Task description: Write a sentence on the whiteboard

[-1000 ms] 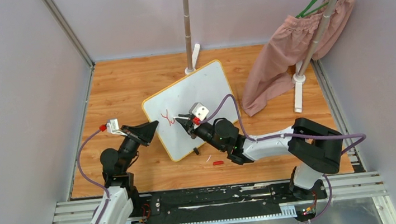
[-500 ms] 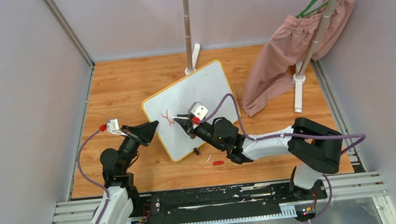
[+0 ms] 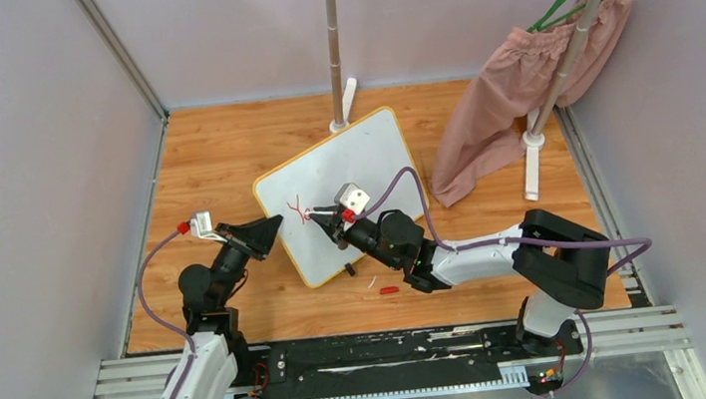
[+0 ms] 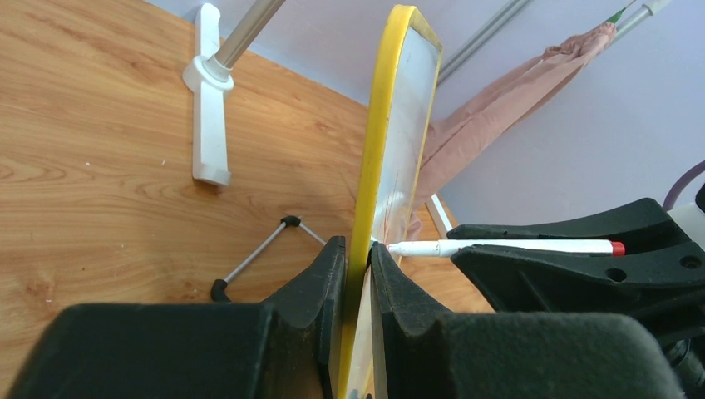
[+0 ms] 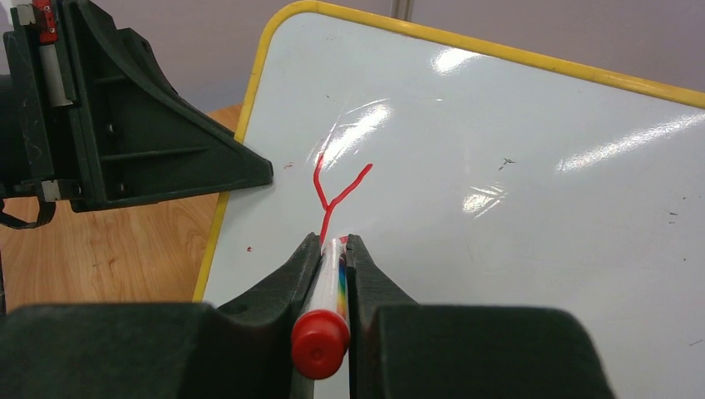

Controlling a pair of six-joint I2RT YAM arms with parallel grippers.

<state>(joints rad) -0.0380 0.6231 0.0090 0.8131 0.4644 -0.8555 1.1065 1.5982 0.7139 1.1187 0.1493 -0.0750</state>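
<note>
The whiteboard [image 3: 356, 174] stands tilted on the wooden table, white with a yellow rim [image 4: 378, 166]. My left gripper [image 3: 274, 226] is shut on its left edge, one finger on each face [image 4: 357, 249]. My right gripper [image 3: 317, 218] is shut on a white marker [image 5: 330, 283] with a red end cap [image 5: 320, 342]. The marker's tip rests on the board at the foot of a red Y-shaped stroke [image 5: 334, 193], with part of the next letter beside it. From the left wrist the marker [image 4: 499, 247] meets the board's face just past my finger.
A clothes rack pole [image 3: 334, 41] and its white foot [image 3: 347, 108] stand behind the board. A pink garment [image 3: 508, 101] hangs at the right on a second stand. A red cap [image 3: 388, 290] lies on the table by the board's near corner. The board's wire foot [image 4: 253, 259] rests on the wood.
My right gripper has edged slightly left along the board with the marker. The left gripper and the board have not moved.
</note>
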